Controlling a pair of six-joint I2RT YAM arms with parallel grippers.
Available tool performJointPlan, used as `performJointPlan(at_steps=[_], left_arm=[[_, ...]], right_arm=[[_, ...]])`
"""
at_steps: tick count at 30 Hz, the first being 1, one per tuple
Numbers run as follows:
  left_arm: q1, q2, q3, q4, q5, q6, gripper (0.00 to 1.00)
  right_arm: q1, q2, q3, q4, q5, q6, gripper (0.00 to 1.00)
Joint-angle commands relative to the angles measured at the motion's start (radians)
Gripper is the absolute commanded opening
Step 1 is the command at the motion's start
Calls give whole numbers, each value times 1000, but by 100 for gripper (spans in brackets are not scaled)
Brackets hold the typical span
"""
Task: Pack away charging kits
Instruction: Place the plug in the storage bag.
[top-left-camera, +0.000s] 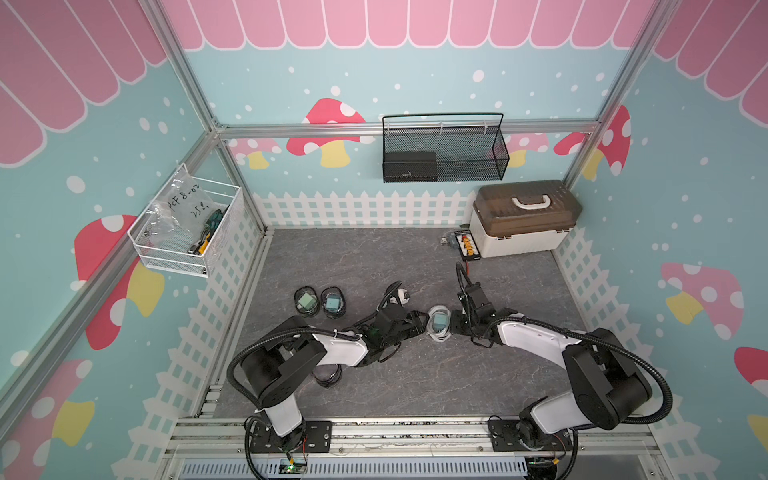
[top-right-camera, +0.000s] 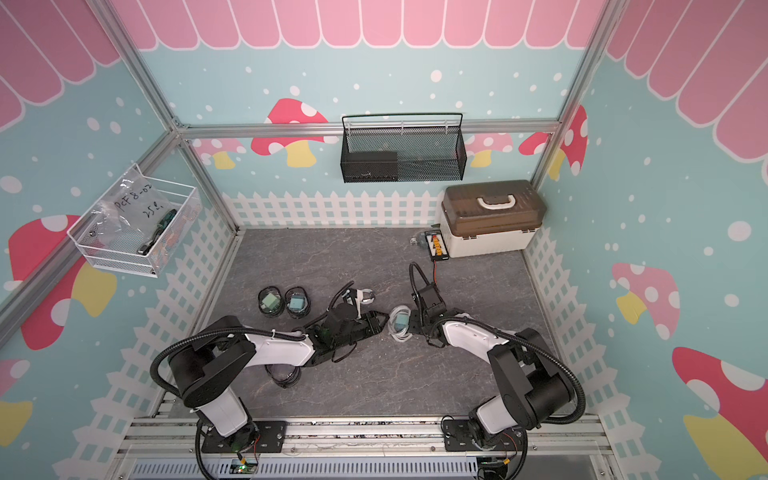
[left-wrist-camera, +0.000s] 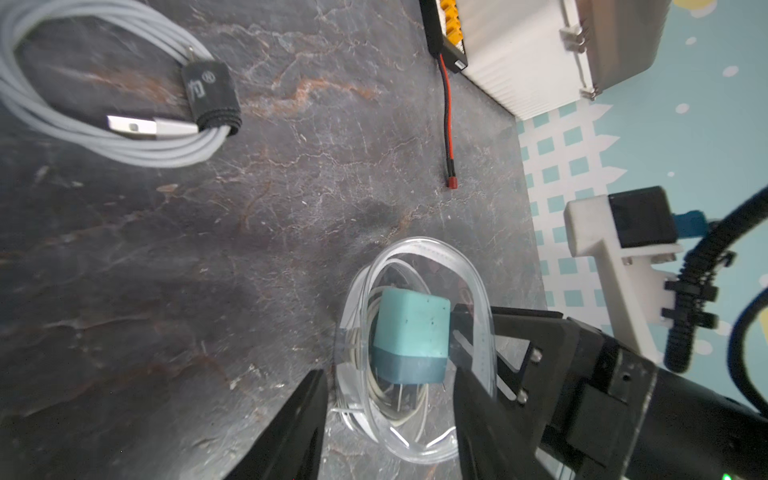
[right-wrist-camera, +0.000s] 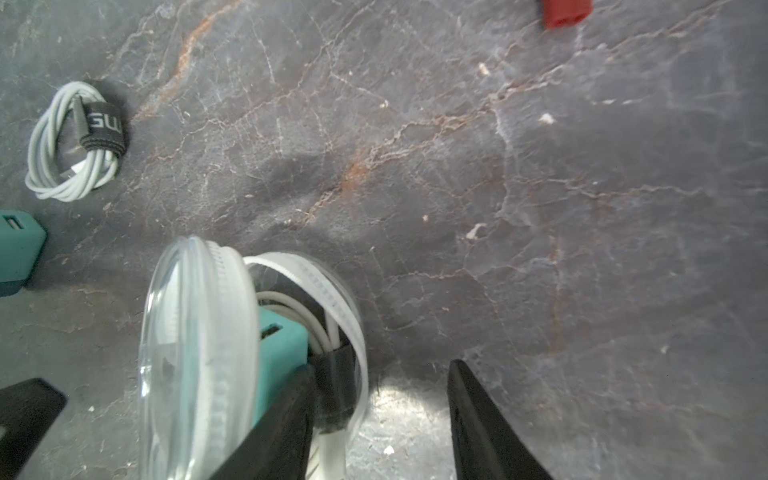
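Clear pouch (left-wrist-camera: 419, 245) lies mid-frame on the counter (left-wrist-camera: 208, 249) in both top views and low centre in both wrist views, between the two tools. Its lid (right-wrist-camera: 195, 353) stands up open. The teal charger (left-wrist-camera: 409, 328) and strapped white cable (right-wrist-camera: 316, 316) sit in the lower half. Left tool (left-wrist-camera: 388, 376): jaws apart, straddling the pouch's end, no pinch visible. Right tool (right-wrist-camera: 382, 365): jaws apart, one finger inside against the cable strap, the other over bare counter, zipper rim between them. Likely step: shutting this kit. Brace the lower half with your left tool, and draw the right finger out before you fold the lid. Check that no cable loop crosses the zipper track. A loose cable (right-wrist-camera: 70, 141) and a loose charger (right-wrist-camera: 16, 249) lie at the left edge of the right wrist view.
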Motion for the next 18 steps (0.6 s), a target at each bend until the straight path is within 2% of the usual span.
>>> performJointPlan(at_steps=[1,7,14,18], left_arm=[[3,31,44,17,43,8,53],[-1,48,58,16,51,14,54],[-12,81,74,6,58,22,56],[-14,105,76,13,62,22,62]], right_arm=[[12,27,27,52,-51,-2,50],[12,56,37,48,-32,-7,42],[9,-10,17,-5,46,-12,34],[0,-46,5,-19,64,-20,31]])
